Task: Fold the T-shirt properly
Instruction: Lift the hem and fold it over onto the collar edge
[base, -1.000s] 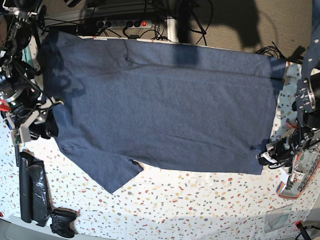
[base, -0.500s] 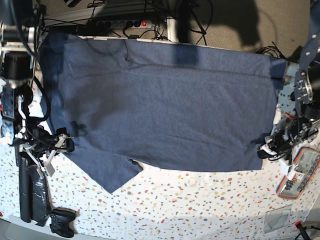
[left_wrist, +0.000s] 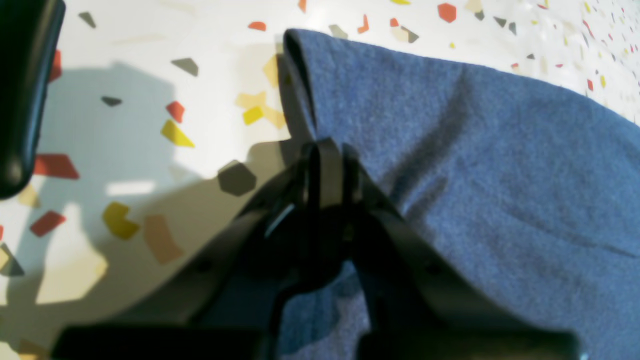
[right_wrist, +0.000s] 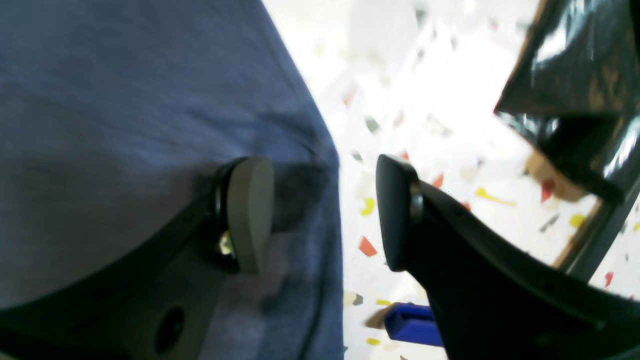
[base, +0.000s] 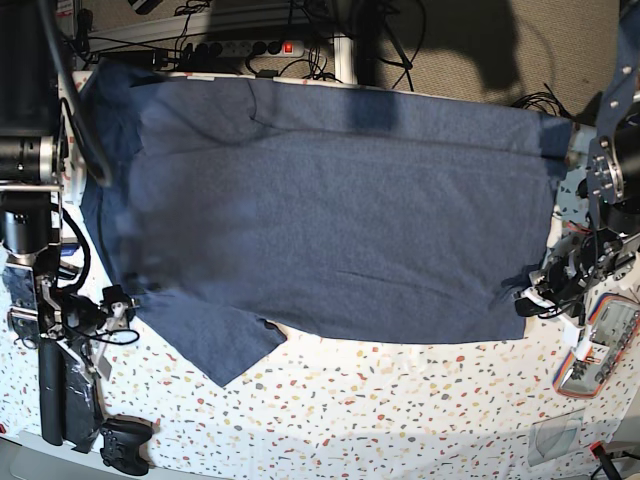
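T-shirt (base: 330, 210) lies spread flat on the speckled table (base: 400, 410); left tool (left_wrist: 325, 165), reaching low over the table, is pressed together pinching its hem corner; right tool (right_wrist: 325, 215) hangs spread, straddling the sleeve edge, black bag (right_wrist: 575, 95) just beyond.
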